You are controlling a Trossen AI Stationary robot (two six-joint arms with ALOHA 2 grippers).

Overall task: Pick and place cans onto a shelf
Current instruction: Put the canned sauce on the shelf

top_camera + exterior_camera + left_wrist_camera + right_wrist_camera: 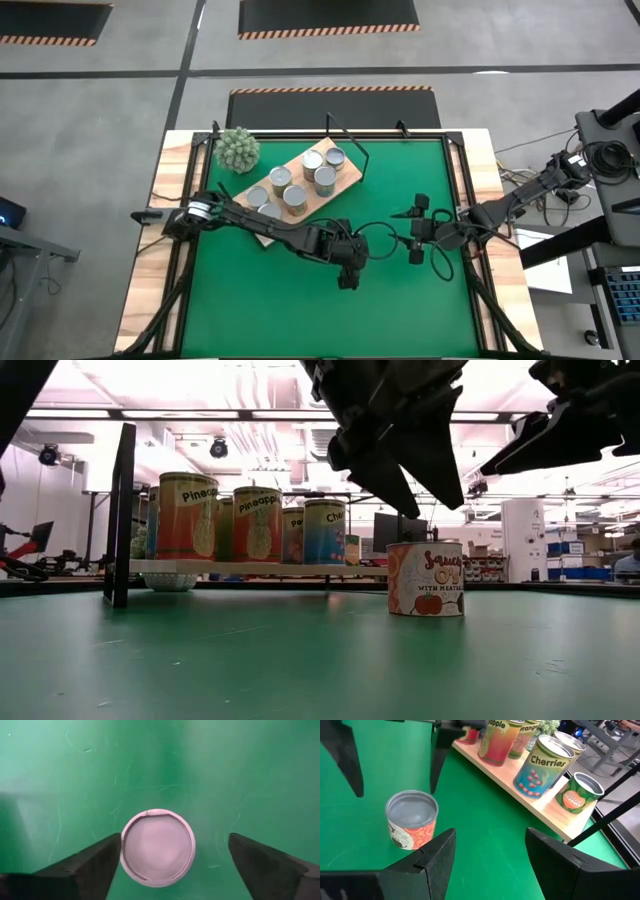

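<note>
One can (425,578) with an orange-and-white label stands upright on the green mat, its silver top (157,847) facing up. My left gripper (400,460) hangs open just above it, one finger to each side of the top (175,840), touching nothing. In the high view this gripper (348,276) hides the can. Several more cans (300,180) stand on the wooden shelf (348,178) at the far left. My right gripper (490,855) is open and holds nothing; it stands to the right of the can (412,825) and points at it.
A spiky green plant (238,148) sits at the shelf's far left end. A black wire frame (122,510) stands at the shelf's end. A Cherries can (545,767) and a small green can (577,792) stand near the shelf's edge. Bare green mat (260,310) lies toward the near edge.
</note>
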